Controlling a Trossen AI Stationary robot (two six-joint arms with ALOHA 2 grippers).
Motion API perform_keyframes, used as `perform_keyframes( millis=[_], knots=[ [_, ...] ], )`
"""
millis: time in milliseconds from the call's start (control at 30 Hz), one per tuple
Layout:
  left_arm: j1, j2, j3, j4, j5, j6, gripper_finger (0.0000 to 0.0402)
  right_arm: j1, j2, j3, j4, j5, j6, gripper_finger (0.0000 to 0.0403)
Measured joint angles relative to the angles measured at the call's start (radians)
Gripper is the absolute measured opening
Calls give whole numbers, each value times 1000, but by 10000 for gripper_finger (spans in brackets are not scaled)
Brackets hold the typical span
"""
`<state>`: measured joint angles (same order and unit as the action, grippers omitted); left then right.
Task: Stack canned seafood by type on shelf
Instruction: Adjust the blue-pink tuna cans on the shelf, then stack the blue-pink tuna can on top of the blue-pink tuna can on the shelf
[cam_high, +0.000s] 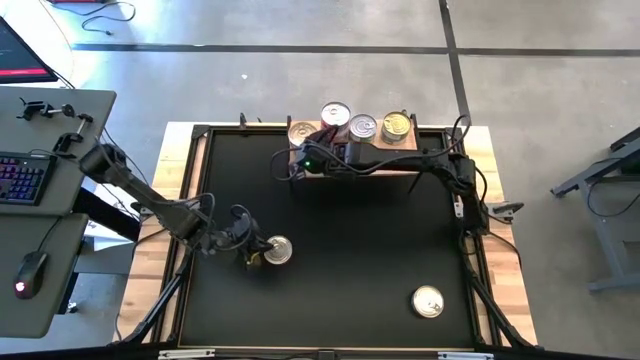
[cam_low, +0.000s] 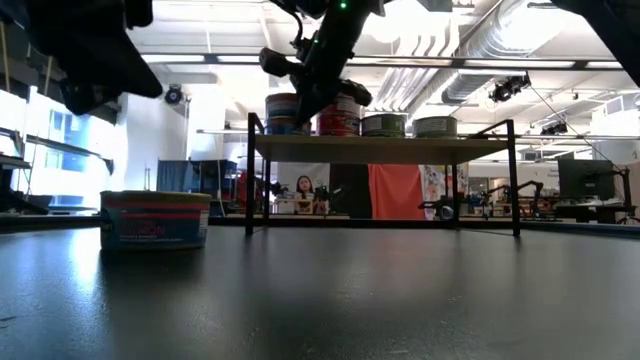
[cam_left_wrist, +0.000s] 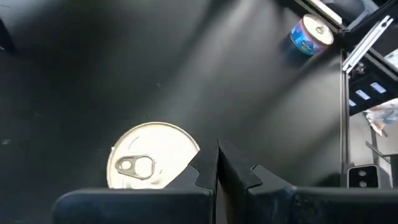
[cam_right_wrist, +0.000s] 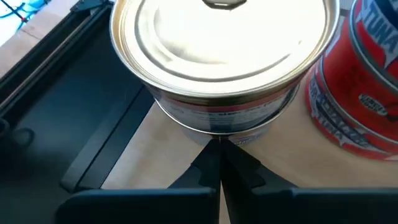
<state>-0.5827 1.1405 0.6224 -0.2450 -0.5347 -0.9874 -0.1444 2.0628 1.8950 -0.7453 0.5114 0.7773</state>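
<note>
Your shelf (cam_high: 350, 165) sits at upper centre of the high view with six cans (cam_high: 336, 115) on it. Two loose cans lie lower on the black mat (cam_high: 350, 260): one (cam_high: 277, 251) left of centre, one (cam_high: 428, 301) lower right. The left gripper (cam_high: 258, 254), fingers pressed together and holding nothing, is just beside the first can; the right gripper (cam_high: 305, 160) (likewise closed and empty) is at the shelf's left end.

1. Grey concrete floor (cam_high: 300, 90) is surrounding the tabletop (cam_high: 340, 250), with dark tape lines (cam_high: 280, 47) running across it.
2. Side desk (cam_high: 45, 215) is sitting off to one side, carrying a backlit keyboard (cam_high: 22, 180) and a mouse (cam_high: 30, 272).
3. Ceiling ducts (cam_low: 520, 40) and strip lights (cam_low: 210, 58) are showing overhead in the low view.
4. Bright windows (cam_low: 40, 140) are letting daylight in.
5. Orange-red panel (cam_low: 395, 190) is standing at the back.
</note>
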Motion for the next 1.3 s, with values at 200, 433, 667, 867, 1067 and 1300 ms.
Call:
perform_keyframes(
  millis=[200,433,667,867,1067,1300],
  knots=[
    [0,-65,1,-74,-27,-3,0,-2,0,0,41,33,-1,0],
    [0,-66,1,-76,-27,-6,0,4,-3,0,84,-8,-22,0],
    [-4,-73,1,-78,35,11,0,81,-70,14,-24,-48,-132,0],
    [-51,-69,1,-123,52,-34,0,158,-132,15,-267,20,-115,0],
    [-91,-36,-7,-123,49,-131,0,270,-131,-40,-431,34,-16,0],
    [-105,-5,-6,-23,34,-195,0,431,-242,-284,-389,0,106,0]
  ],
)
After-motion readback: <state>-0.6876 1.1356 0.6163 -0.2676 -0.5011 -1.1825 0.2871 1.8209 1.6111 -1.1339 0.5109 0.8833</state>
